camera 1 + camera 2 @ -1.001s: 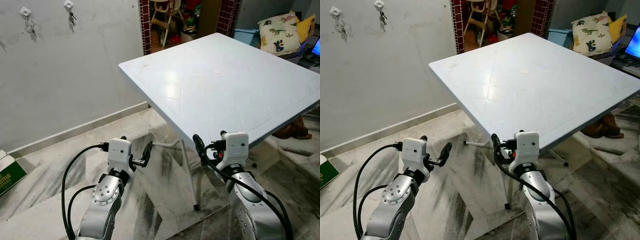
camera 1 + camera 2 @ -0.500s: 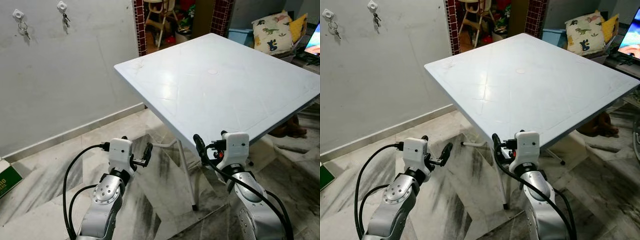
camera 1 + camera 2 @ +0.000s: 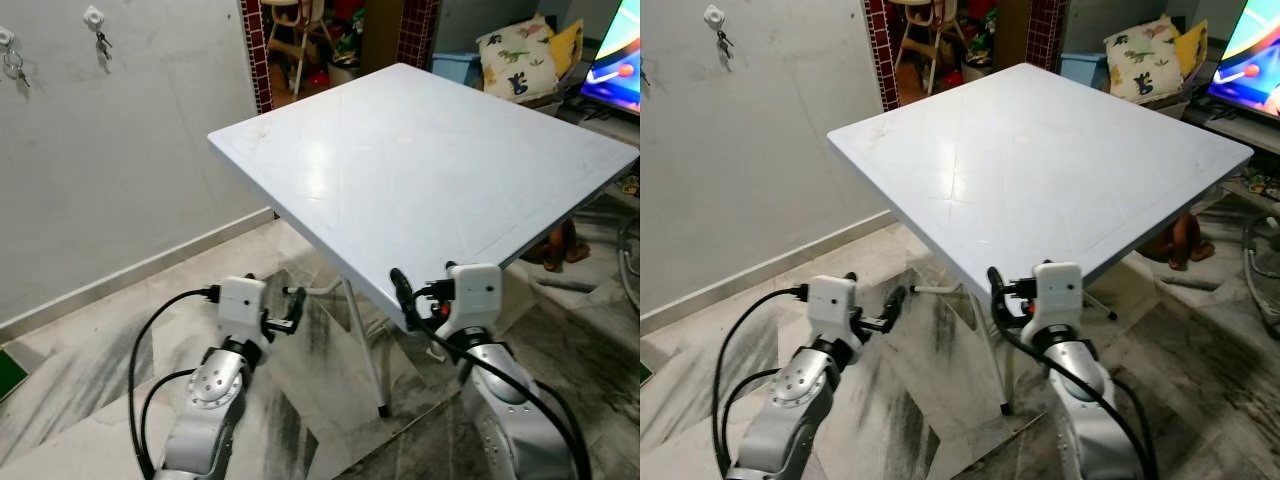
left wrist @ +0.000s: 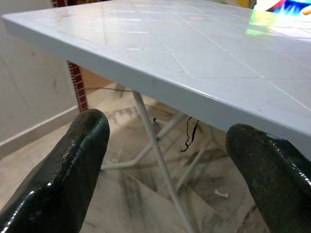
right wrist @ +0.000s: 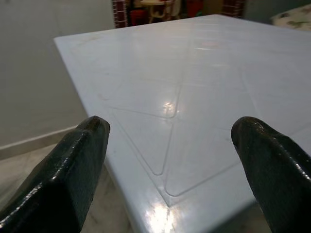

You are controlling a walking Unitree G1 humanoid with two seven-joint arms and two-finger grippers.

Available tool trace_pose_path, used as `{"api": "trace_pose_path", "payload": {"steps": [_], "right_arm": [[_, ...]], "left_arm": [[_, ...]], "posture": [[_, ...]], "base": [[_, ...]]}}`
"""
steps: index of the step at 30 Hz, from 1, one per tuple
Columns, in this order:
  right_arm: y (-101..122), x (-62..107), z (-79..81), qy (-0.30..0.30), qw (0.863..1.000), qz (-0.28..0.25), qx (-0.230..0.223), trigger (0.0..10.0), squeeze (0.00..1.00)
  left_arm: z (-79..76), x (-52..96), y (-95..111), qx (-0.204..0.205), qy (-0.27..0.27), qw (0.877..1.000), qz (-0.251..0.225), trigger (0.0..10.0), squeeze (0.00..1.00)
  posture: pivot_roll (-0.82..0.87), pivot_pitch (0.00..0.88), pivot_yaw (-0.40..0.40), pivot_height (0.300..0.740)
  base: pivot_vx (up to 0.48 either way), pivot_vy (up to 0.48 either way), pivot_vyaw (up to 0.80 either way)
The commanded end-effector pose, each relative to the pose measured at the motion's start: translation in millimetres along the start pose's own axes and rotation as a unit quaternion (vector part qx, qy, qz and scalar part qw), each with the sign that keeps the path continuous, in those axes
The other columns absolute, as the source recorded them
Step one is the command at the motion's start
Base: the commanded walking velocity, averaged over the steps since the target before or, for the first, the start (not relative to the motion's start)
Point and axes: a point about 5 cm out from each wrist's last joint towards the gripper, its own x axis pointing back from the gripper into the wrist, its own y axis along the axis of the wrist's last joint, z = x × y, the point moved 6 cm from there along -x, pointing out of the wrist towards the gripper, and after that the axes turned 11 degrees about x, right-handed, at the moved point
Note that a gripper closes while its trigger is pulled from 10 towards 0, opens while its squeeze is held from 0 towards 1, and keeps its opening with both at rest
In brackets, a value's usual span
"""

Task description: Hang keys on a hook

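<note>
Two white hooks are on the grey wall at the far upper left. One hook point(image 3: 94, 17) has a small bunch of keys point(image 3: 101, 41) hanging from it, and a second bunch of keys point(image 3: 13, 68) hangs at the picture's left edge. Both arms are held low in front of me, far from the wall. My left gripper point(image 3: 280, 300) is open to the left of the table's near corner, with nothing between its fingers point(image 4: 63, 174). My right gripper point(image 3: 420, 285) is open too and points across the tabletop; its fingers point(image 5: 68, 170) are empty.
A white plastic folding table point(image 3: 420, 170) stands directly ahead on thin legs point(image 3: 362, 350). Behind it are a doorway with a high chair point(image 3: 300, 35), a dinosaur cushion point(image 3: 515, 62) and a lit screen point(image 3: 615, 60). A green box point(image 3: 8, 370) lies on the marble floor at left.
The whole picture has slid left, so the camera has turned right: the hooks sit nearer the left edge and the screen has come into view. Both arms keep their pose.
</note>
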Motion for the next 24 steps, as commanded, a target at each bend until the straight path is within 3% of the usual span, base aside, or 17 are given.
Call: {"api": "trace_pose_path", "payload": {"steps": [1, 12, 15, 24], "right_arm": [[-3.6, -1.2, 1.3, 0.001, 1.000, 0.008, 0.001, 10.0, 0.00], [-2.7, -2.1, -0.3, -0.001, 1.000, 0.007, 0.003, 10.0, 0.00], [-2.4, -2.3, -1.5, -0.003, 1.000, 0.006, 0.004, 10.0, 0.00], [-0.4, -4.0, -5.2, -0.011, 1.000, 0.003, 0.006, 10.0, 0.00]], "left_arm": [[2.2, 0.1, 0.3, 0.002, 0.003, 1.000, -0.001, 10.0, 0.00], [1.7, -0.4, 2.4, 0.005, 0.001, 1.000, -0.006, 10.0, 0.00], [-0.8, -1.3, 5.4, -0.011, -0.007, 1.000, -0.012, 10.0, 0.00], [3.4, -3.1, 7.9, 0.005, 0.001, 1.000, -0.015, 10.0, 0.00]], "posture": [[-0.06, 0.000, 0.063, 0.740], [-0.06, 0.000, 0.062, 0.740], [-0.07, 0.000, 0.062, 0.740], [-0.07, 0.000, 0.059, 0.740]], "base": [[0.000, 0.000, -0.80], [0.000, 0.000, -0.80], [0.000, 0.000, -0.80], [0.000, 0.000, -0.80]]}}
